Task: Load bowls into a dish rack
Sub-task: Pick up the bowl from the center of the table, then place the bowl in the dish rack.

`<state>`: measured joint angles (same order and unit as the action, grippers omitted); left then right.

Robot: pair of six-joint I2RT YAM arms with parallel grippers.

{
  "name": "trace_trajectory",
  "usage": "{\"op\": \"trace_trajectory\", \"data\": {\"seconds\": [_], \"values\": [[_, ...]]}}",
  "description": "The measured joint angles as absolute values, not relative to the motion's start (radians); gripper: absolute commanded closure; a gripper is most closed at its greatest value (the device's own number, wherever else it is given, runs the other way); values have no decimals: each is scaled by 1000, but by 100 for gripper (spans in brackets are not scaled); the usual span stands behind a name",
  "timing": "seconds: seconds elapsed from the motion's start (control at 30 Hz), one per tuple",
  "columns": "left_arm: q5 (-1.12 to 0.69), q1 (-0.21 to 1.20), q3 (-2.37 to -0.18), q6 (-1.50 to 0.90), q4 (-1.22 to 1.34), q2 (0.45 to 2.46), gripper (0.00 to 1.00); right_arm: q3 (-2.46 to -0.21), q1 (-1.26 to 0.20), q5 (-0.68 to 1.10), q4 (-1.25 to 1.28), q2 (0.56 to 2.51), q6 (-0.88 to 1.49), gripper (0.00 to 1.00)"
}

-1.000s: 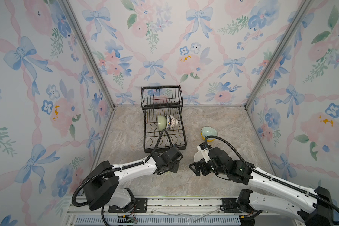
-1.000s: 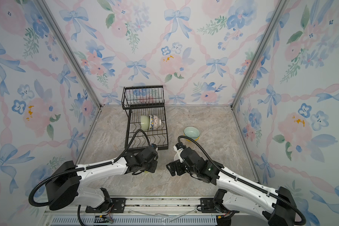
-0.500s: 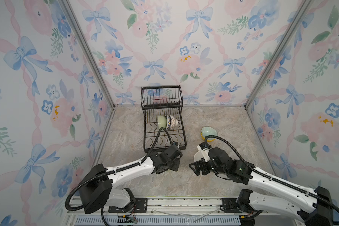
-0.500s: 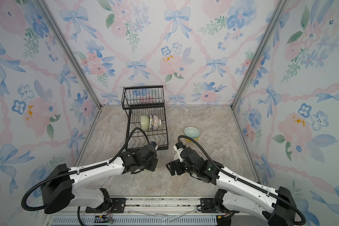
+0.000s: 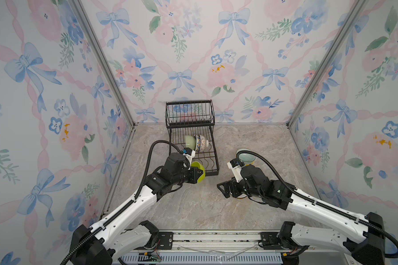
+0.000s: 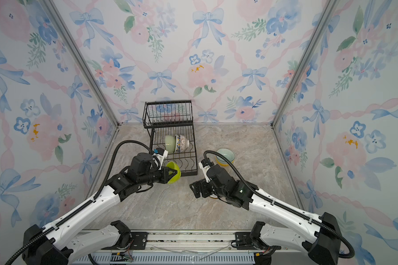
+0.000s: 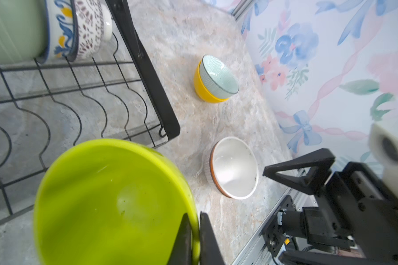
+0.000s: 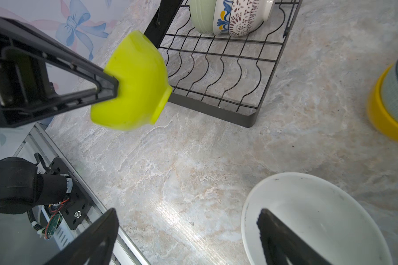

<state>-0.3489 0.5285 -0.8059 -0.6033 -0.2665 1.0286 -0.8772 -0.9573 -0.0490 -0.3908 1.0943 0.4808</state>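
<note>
My left gripper [image 7: 194,220] is shut on the rim of a lime green bowl [image 5: 200,170] [image 6: 174,172] [image 8: 133,85]. It holds the bowl tilted above the table, at the near edge of the black wire dish rack [image 5: 213,172] [image 6: 168,112]. In the rack's lower tray a pale green bowl [image 5: 190,141] and a patterned white bowl [image 5: 200,142] stand on edge. My right gripper [image 8: 186,213] [image 5: 225,189] is open, well above the table. One of its fingers [image 8: 276,234] hangs over a white bowl [image 8: 319,218] [image 7: 233,167] and grips nothing.
A pale teal bowl [image 5: 245,157] [image 7: 217,78] sits nested in a yellow bowl [image 7: 202,91] [image 8: 381,119] on the marble table, right of the rack. Flowered walls enclose three sides. A metal rail [image 5: 216,238] runs along the near edge.
The left gripper has finished shutting on the lime green bowl and raised it toward the rack's near edge. The right arm has moved up a little.
</note>
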Motion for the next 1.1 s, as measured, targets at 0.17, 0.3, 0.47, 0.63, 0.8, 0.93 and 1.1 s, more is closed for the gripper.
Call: {"op": "trace_trajectory", "data": {"seconds": [0.17,0.3,0.47,0.63,0.8,0.93,1.1], "values": [[-530,319,-746,-657,-97,1023,100,-946,-947,-61,-389,1148,463,4],[-620,202,-699,-710,31,1051,100,-983,-941,-64,-377,1183,459,4],[-683,109,-656,-781,196,1127,100,-1011,-926,-64,-375,1226,452,4],[-705,46,-639,-838,340,1222,100,-1023,-910,-63,-358,1263,452,4],[-705,9,-641,-874,450,1323,100,-1034,-902,-56,-347,1303,456,4],[-704,0,-665,-896,504,1426,100,-1040,-902,-43,-334,1332,471,4],[-699,0,-693,-904,554,1512,100,-1039,-902,-37,-308,1341,488,4]]}}
